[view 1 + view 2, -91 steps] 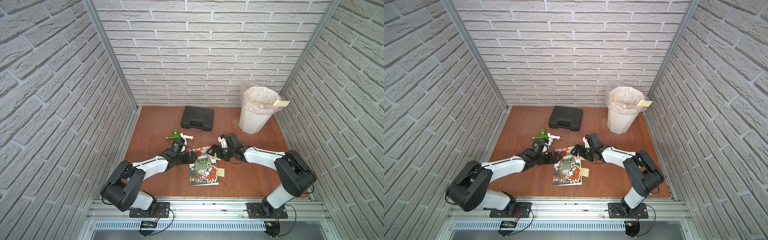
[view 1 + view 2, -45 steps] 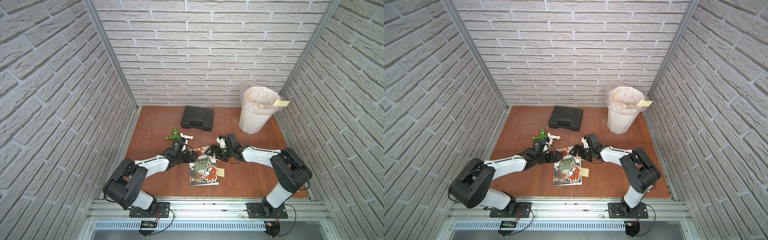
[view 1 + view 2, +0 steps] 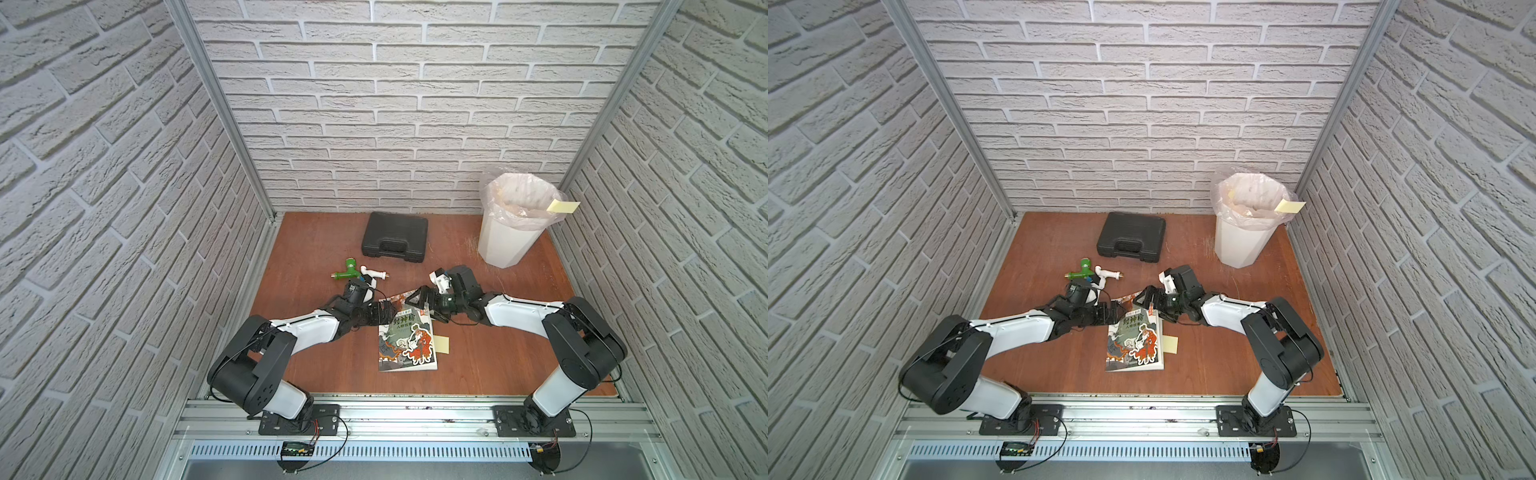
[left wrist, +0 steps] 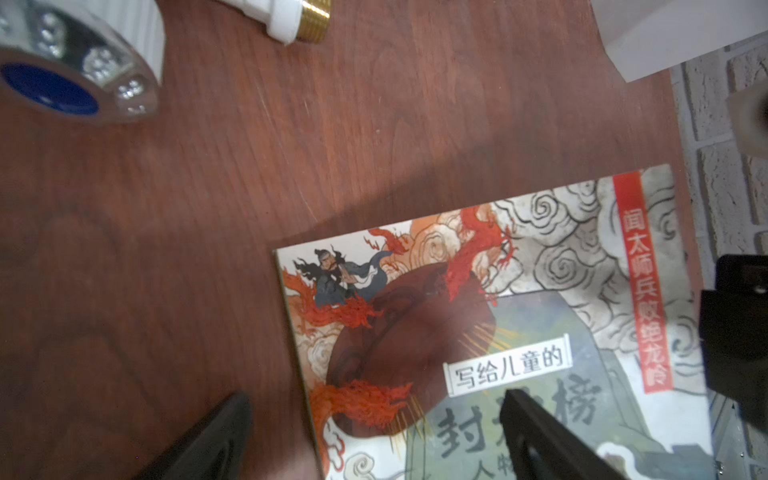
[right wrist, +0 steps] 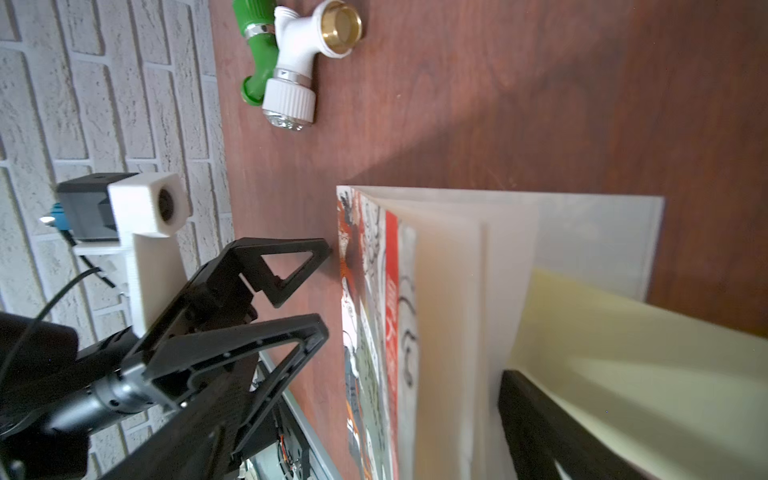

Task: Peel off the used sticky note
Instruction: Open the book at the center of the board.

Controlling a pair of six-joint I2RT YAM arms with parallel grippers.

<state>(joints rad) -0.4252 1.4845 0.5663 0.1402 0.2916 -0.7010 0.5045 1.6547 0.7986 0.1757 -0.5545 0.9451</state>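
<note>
A: On the bench (image 3: 316, 365), what did you count?

B: One picture book (image 3: 406, 340) lying in the middle with its cover and some pages lifted at the far right, one black tool case (image 3: 395, 242) at the back and one lined waste bin (image 3: 505, 245) in the far right corner. There were also two plastic taps lying together: a green tap (image 3: 347, 270) and a white tap (image 3: 374, 274).

A: And notes?

B: Two yellow ones that I could be sure of. The sticky note (image 3: 442, 344) was stuck at the book's right edge, most of it jutting past the cover over the wood. A second note (image 3: 562, 206) hung on the bin's rim.

A: The arms?

B: Two, both reaching low to the book's far end. The left end effector (image 5: 326, 289) was released, fingers spread across the far left corner, one over the cover and one over bare wood. The right end effector (image 3: 1154, 308) was spread wide too, at the far right corner, grasping nothing that I could make out. One of its fingers showed just beside the sticky note; whether they touched, I could not tell.
</note>
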